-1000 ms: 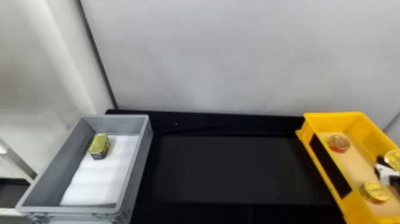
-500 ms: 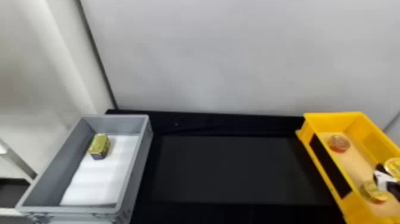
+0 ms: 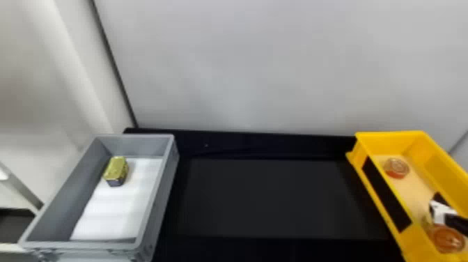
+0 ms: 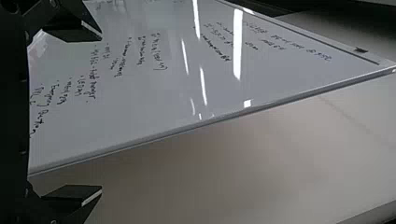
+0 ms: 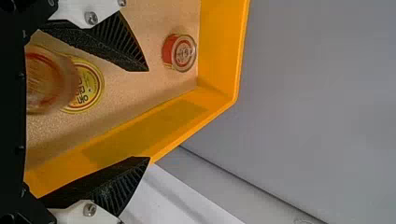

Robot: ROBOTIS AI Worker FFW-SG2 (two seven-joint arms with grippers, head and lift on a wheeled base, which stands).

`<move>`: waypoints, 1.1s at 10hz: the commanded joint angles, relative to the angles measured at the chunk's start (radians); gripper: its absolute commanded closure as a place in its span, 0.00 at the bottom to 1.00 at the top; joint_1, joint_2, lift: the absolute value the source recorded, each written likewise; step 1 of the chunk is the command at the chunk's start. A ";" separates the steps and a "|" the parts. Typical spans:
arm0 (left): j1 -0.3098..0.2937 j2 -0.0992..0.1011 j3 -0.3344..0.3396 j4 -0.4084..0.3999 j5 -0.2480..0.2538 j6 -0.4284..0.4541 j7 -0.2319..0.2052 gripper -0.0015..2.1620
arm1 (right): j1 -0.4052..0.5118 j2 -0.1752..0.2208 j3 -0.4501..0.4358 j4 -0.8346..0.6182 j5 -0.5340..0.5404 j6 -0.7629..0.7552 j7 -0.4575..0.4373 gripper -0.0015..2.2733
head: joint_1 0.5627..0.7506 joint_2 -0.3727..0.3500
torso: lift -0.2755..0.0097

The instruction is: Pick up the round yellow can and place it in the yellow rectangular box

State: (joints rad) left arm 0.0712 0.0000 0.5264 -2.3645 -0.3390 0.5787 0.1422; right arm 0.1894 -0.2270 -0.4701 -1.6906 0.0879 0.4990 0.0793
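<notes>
- In the head view, the grey crate stands at the left of the table; it holds a rectangular gold-topped tin on a white liner.
- At the right is the yellow rectangular box, with a tan liner. A red-sided round can lies near its far end, and an orange-red round can is in its near part.
- In the left wrist view, the left gripper has its fingers wide and empty, before a whiteboard.
- In the right wrist view, the right gripper is over the yellow rectangular box, with fingers wide apart and no can between the tips.
- There the round yellow can is inside the box, partly covered by the orange-red one. This second can may be of the same kind, turned over; I cannot tell surely which one the task means.
- Such a can is probably stiff metal, quite light, with a slippery lid. The best hold, I judge, is across its round side wall, one finger on each side; a pinch at the rim could slip.
</notes>
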 commanded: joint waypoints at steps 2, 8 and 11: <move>0.002 -0.003 0.000 -0.001 0.000 0.000 0.001 0.06 | 0.001 0.000 -0.002 -0.001 -0.005 -0.002 0.008 0.05 | 0.70 0.53 | 0.65; 0.007 -0.003 0.012 -0.005 0.000 0.001 0.001 0.06 | 0.030 0.017 -0.122 -0.222 0.004 -0.115 -0.019 0.05 | 0.70 0.53 | 0.65; 0.006 -0.003 0.009 -0.005 0.000 0.001 0.001 0.06 | -0.008 0.012 -0.223 -0.356 -0.008 -0.178 -0.084 0.05 | 0.70 0.53 | 0.65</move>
State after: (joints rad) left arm 0.0787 0.0000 0.5378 -2.3699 -0.3390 0.5802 0.1427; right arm 0.2054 -0.2115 -0.6511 -1.9930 0.0871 0.3510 0.0051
